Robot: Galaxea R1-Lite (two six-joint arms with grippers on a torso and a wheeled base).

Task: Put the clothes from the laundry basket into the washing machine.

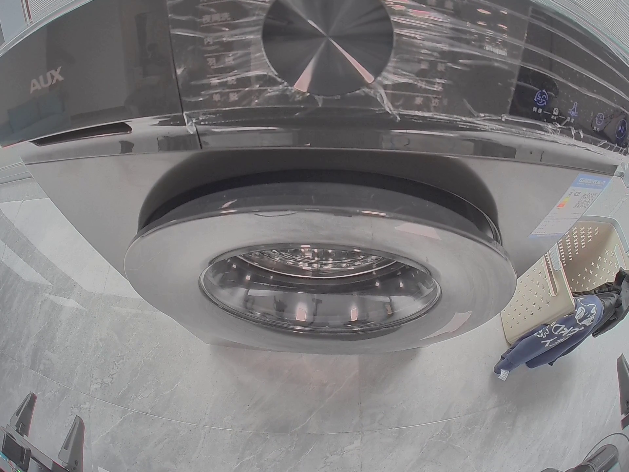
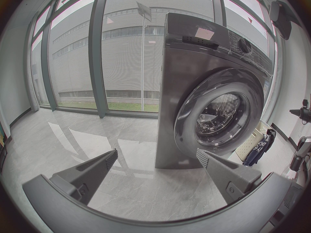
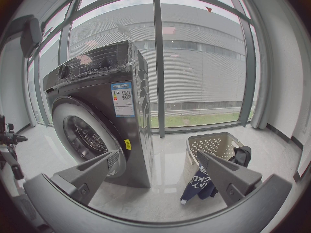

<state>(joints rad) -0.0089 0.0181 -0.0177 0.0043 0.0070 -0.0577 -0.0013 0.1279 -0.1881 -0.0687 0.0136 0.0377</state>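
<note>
- Washing machine (image 1: 314, 165) sits right up against my head camera. It is a dark grey front-loader, standing on the floor with its front toward me.
- Window wall (image 2: 97, 49) runs behind the machine, with tall panes in dark frames.
- Grey marbled floor tiles (image 1: 262, 394) lie under everything.
- Round door (image 1: 164, 263) of the machine is closed. I can see the steel drum through its glass.
- Laundry basket (image 1: 590, 250) is cream and perforated. It stands on the floor just beside the machine, on my right.
- Navy garment with white lettering (image 1: 557, 339) hangs over the basket's near rim. It drapes down the outside wall to the floor.
- Black garment (image 1: 616, 303) is bunched on the basket rim, touching the navy one.
- Left gripper (image 2: 156, 152) has its fingers spread wide with nothing between them. It is held low on my left and faces the door.
- Right gripper (image 3: 157, 152) also has its fingers spread wide and grips nothing. It faces the machine's side and the basket.
- Control dial (image 1: 327, 34) sits at the middle of the top panel, under crinkled clear film.
- Blue-edged label (image 1: 576, 204) is stuck on the machine's front, near its right edge.
</note>
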